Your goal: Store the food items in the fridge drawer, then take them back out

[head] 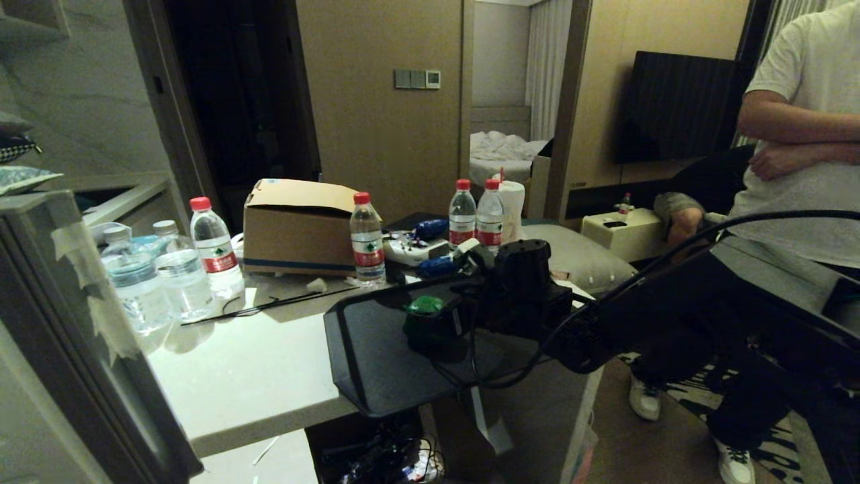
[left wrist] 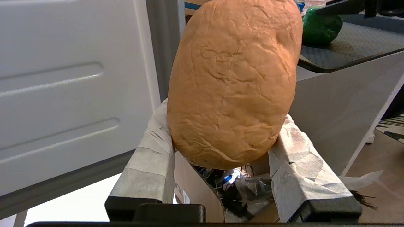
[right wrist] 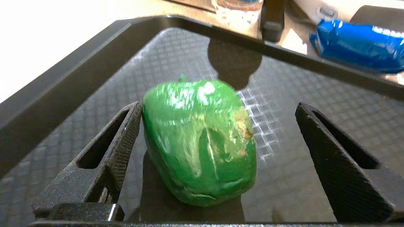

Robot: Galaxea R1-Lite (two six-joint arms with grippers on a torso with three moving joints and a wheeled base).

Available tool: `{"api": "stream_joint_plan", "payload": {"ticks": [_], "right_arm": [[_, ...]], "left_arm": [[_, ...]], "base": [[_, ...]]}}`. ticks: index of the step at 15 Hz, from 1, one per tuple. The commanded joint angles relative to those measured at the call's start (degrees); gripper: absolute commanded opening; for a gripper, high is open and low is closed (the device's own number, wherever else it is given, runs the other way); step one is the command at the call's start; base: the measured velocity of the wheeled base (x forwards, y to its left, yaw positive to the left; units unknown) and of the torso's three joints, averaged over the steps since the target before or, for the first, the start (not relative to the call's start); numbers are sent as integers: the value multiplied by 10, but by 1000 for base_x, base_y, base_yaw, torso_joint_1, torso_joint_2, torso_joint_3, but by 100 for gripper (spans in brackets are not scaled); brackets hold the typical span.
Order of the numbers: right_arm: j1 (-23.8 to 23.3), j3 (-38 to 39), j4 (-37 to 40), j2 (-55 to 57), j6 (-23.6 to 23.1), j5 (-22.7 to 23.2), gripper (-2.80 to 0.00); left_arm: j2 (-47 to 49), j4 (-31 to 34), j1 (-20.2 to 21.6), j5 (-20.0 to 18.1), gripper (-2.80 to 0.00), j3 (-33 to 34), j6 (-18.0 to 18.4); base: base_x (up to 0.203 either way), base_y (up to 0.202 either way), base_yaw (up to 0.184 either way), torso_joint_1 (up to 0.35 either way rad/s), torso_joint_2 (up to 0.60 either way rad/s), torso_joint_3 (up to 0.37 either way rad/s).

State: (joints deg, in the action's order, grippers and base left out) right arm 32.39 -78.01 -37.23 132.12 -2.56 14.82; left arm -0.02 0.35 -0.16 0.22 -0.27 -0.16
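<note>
At the far left of the head view we see the grey edge of the fridge door [head: 40, 323], scraps of white tape stuck to it. Beside it, on the pale table [head: 255, 376], stand several water bottles [head: 213, 247] and behind them a cardboard box [head: 295, 228].

Our left gripper [left wrist: 221, 164] shows only in its own wrist view — its tape-wrapped fingers [left wrist: 151, 157] are clamped on the tan-brown bread roll [left wrist: 233, 82], which fills the space between them. The white fridge door panel [left wrist: 69, 88] lies close beside it.

Further right, a dark tray [head: 376, 356] sits at the table's corner, overhanging the edge. The green pepper [right wrist: 199, 138] lies on the tray's textured floor. Our right gripper [right wrist: 217, 151] reaches in over the tray with its black fingers [right wrist: 123, 148] spread wide on either side of the pepper; one finger is touching or almost touching it, the other stands clear. A blue packet [right wrist: 356, 44] lies on the table just beyond the tray's rim.

At the far right a person in a white T-shirt [head: 799, 134] stands with arms folded.
</note>
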Motion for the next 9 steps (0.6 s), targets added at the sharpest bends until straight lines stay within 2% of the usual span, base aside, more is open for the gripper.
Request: {"api": "stream_joint_plan", "payload": {"ticks": [1,9], "right_arm": [[0,-2,-3,10,0,2,0],[-1,-8,-4,25,0,3,0]], "left_arm": [[0,0,0,0,-280,0,0],[0,0,0,0,-280,0,0]], "base": [[0,0,0,0,0,0],[0,0,0,0,0,0]]}}
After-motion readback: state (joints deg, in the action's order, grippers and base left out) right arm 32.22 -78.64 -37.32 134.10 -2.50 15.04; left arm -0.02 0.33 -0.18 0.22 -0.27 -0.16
